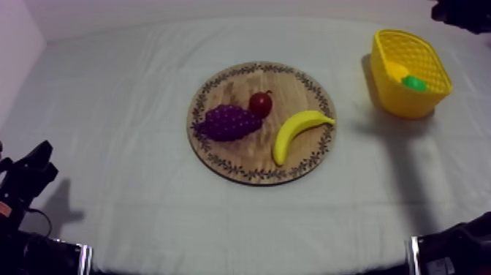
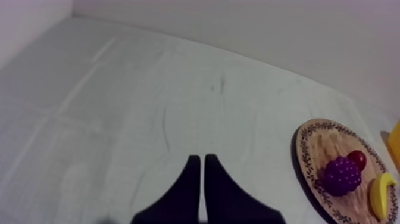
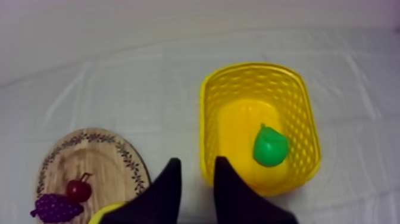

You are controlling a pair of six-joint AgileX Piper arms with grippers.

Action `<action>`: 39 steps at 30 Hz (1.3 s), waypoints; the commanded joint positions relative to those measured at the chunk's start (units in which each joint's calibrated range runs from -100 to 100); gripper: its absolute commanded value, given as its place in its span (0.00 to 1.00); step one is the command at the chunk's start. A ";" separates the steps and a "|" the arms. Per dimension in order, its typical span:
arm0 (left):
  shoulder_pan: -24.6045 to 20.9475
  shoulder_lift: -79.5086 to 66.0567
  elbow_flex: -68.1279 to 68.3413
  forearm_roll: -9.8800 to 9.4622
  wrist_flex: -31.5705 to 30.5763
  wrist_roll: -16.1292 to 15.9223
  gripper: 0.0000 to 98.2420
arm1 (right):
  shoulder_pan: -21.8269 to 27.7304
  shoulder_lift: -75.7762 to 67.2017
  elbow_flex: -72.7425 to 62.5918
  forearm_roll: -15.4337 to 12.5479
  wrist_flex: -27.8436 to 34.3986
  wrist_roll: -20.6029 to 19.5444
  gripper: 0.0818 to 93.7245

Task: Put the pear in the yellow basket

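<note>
The pear [image 3: 271, 146] lies inside the yellow basket [image 3: 300, 104], off the wooden board [image 1: 237, 155], the right end effector [image 3: 197, 162] only slightly open and empty beside the basket, the left end effector [image 2: 201, 159] pressed together over the tabletop [image 2: 149, 107].

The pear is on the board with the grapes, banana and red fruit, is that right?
Not quite. The pear is in the basket, not on the board; the right wrist view shows it. The grapes, banana and red fruit are on the board.

pear [image 3: 271, 146] green | basket [image 3: 300, 98] yellow lattice | grapes [image 1: 229, 121] purple | board [image 1: 245, 155] rim leaf-patterned
</note>
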 commanded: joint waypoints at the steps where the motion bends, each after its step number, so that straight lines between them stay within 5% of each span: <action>1: 0.00 0.02 -0.02 0.01 0.00 0.01 0.00 | -0.89 -16.28 11.38 0.07 -2.58 0.39 0.08; 16: 0.00 0.02 -0.02 0.01 0.00 0.03 0.00 | 0.73 -58.38 46.26 -9.17 -3.68 5.96 0.00; 24: 0.00 0.02 -0.02 0.01 0.00 -0.02 0.00 | 2.02 -62.18 62.55 -12.56 -18.74 0.46 0.00; 30: 0.00 0.02 -0.02 0.01 0.00 0.02 0.00 | 2.23 -62.43 66.69 -14.04 -21.44 1.18 0.00; 39: 0.00 0.02 -0.02 0.01 0.00 0.01 0.00 | 2.69 -62.47 67.22 -14.29 -21.41 16.13 0.00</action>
